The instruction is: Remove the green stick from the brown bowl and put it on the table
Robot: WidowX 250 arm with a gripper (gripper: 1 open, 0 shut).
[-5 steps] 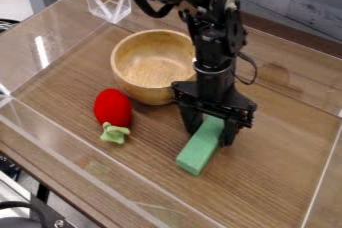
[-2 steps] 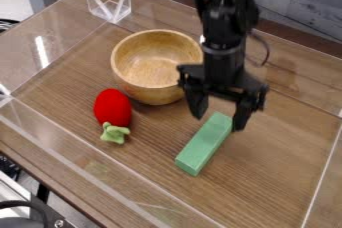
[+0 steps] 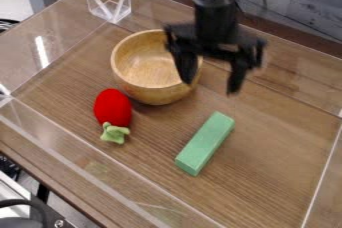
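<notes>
Mint green against the wood grain, the green stick [image 3: 206, 142] lay flat on the worktop [image 3: 274, 177], wholly outside the brown bowl [image 3: 151, 65] and apart from it, toward the near right of the bowl's rim. Its long axis ran on a diagonal, one end pointing toward the near edge and the other up and to the right, roughly toward the space under the end effector [image 3: 214, 75]. That end effector hung above the worktop just to the right of the bowl, its dark fingers [image 3: 239, 72] spread wide apart with nothing between them, pointing downward. Relative to the bowl, the stick sat nearer the camera than the end effector did, so the stick lay below and toward the front from the open jaws, clear of any contact. A red strawberry-like toy [image 3: 114, 110] rested just off the bowl's near left side, well clear of the stick. Judged from this layout, the placing looked finished: the bowl appeared empty and the stick rested free on the wood, so any coming move was probably only a retreat.
</notes>
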